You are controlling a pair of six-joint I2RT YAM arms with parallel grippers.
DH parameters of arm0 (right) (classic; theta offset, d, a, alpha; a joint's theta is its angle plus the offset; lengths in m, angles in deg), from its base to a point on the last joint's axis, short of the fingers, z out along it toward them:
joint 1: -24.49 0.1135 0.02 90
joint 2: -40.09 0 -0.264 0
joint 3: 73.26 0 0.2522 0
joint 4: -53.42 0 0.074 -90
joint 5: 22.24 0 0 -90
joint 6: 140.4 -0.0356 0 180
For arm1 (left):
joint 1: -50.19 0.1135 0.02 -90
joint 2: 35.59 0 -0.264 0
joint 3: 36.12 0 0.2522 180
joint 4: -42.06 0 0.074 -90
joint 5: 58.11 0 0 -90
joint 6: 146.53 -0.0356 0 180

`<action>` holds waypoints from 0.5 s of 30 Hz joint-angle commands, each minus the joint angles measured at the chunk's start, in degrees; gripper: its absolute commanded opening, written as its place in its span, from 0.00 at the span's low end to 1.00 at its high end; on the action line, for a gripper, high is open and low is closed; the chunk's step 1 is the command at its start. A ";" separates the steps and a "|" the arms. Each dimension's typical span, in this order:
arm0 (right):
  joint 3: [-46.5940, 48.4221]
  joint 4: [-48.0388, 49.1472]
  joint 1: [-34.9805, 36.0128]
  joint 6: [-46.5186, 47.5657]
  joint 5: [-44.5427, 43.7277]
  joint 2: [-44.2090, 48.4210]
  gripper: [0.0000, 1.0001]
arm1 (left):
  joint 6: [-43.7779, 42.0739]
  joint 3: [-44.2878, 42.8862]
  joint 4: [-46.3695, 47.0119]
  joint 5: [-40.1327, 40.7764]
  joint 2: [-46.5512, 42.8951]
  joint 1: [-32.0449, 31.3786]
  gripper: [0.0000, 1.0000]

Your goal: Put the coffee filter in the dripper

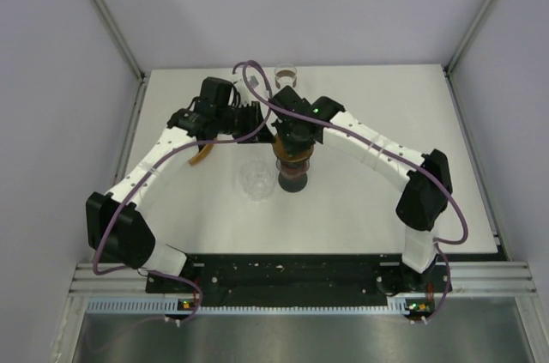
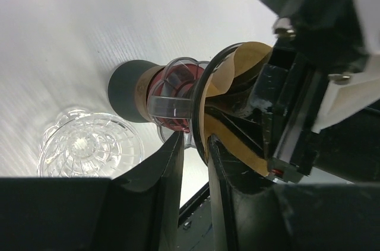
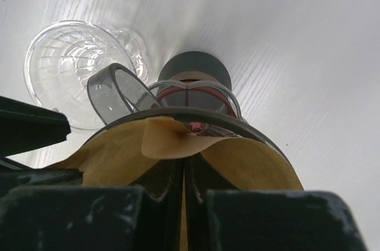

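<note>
Where the two arms meet over the middle of the table (image 1: 386, 217), the brown paper coffee filter (image 3: 249, 165) is seen seated in the black-rimmed mouth of the dripper (image 1: 292, 172). The dripper is stood upright on its dark base, and the filter's long axis is aligned with it: the open mouth is turned up toward the wrists, the point down into the glass cone. One flap is curled inward over the centre, so the paper is not spread evenly around the rim.

The right gripper (image 3: 183, 175) is closed tight, with its fingertips reaching down inside the open filter. The left gripper (image 2: 195, 142) is set narrow, the rim and the paper's edge passing between its tips (whether they press on either cannot be told).

A ribbed clear glass vessel (image 1: 256, 181) is placed just beside the dripper on its left. A small glass (image 1: 286, 76) is set at the table's far edge. The dripper is well apart from the side and near edges, and white surface is shown to its right.
</note>
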State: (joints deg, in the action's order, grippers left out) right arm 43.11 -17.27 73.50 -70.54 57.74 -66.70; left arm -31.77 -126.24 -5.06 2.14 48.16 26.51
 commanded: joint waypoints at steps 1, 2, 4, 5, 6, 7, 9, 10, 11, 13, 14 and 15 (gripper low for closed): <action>4.00 0.15 1.17 2.30 -0.44 4.39 0.00 | -1.29 -0.02 2.60 -0.39 -2.10 -0.31 0.28; 4.18 0.15 1.17 2.47 -0.44 4.65 0.00 | -1.20 -0.11 2.52 -0.39 -2.18 -0.31 0.28; 4.35 -0.02 1.17 2.56 -0.35 5.00 0.00 | -1.20 -0.20 2.60 -0.48 -2.18 -0.31 0.28; 4.36 0.06 1.17 2.56 -0.35 5.27 0.00 | -1.29 -0.37 2.52 -0.48 -2.10 -0.31 0.28; 4.53 -0.11 1.17 2.56 -0.52 5.53 0.00 | -1.46 -0.37 2.43 -0.48 -2.18 -0.31 0.28; 4.88 -0.20 1.17 2.56 -0.61 5.71 0.00 | -1.55 -0.46 2.34 -0.30 -2.27 -0.31 0.28; 5.32 -0.46 1.17 2.74 -1.31 6.06 0.00 | -1.81 -0.46 2.25 -0.04 -2.45 -0.31 0.28; 5.50 -0.55 1.17 3.00 -1.58 6.41 0.00 | -1.81 -0.55 2.25 -0.04 -2.45 -0.31 0.28; 5.85 -0.82 1.17 3.26 -1.67 6.58 0.00 | -1.90 -0.46 2.25 -0.04 -2.45 -0.31 0.28; 6.64 -1.43 1.17 3.53 -1.84 6.94 0.00 | -1.81 -0.63 2.16 -0.04 -2.53 -0.31 0.28; 7.08 -1.35 1.17 3.79 -1.76 7.11 0.00 | -2.07 -0.72 2.08 0.05 -2.45 -0.31 0.29; 7.43 -1.43 1.17 4.14 -1.67 7.46 0.00 | -2.25 -1.07 1.81 0.14 -2.53 -0.31 0.30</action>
State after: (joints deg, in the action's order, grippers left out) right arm 46.47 -18.47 73.52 -68.12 57.08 -63.35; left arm -32.69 -126.24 -5.08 2.18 48.16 26.47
